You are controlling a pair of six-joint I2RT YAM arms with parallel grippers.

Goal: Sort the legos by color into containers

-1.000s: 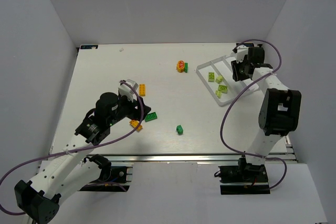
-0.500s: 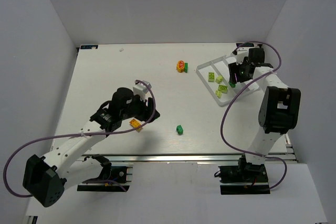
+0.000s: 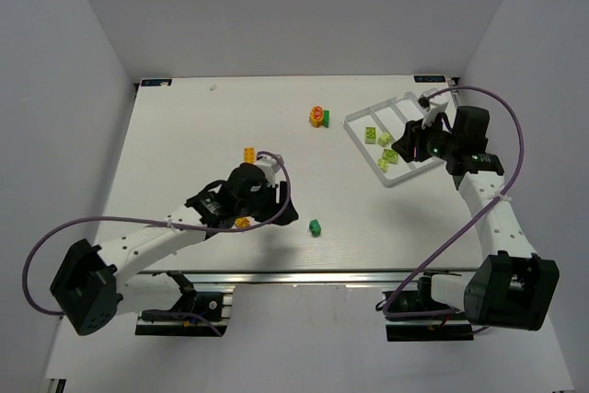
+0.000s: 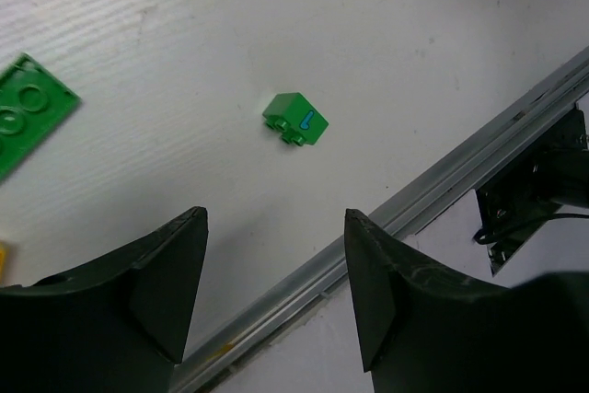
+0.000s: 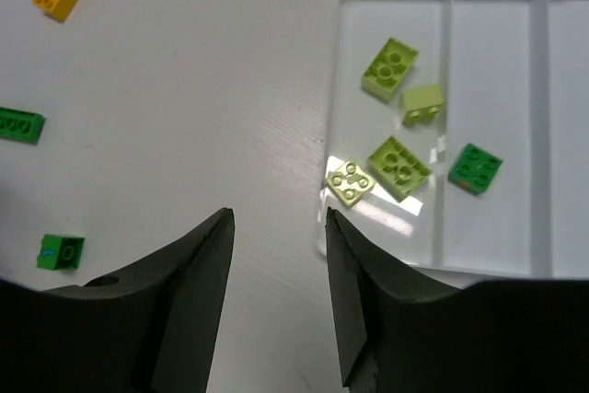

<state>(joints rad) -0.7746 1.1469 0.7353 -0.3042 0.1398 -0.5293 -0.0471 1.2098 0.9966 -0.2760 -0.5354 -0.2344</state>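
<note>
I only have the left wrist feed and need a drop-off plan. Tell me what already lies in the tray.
Observer: Four lime bricks lie in one end compartment of the tray.
Operator: Now give me the greens in there.
Observer: One dark green brick lies in the middle compartment.
Operator: Report the right arm.
Observer: The right fingers are open and hold nothing.
</note>
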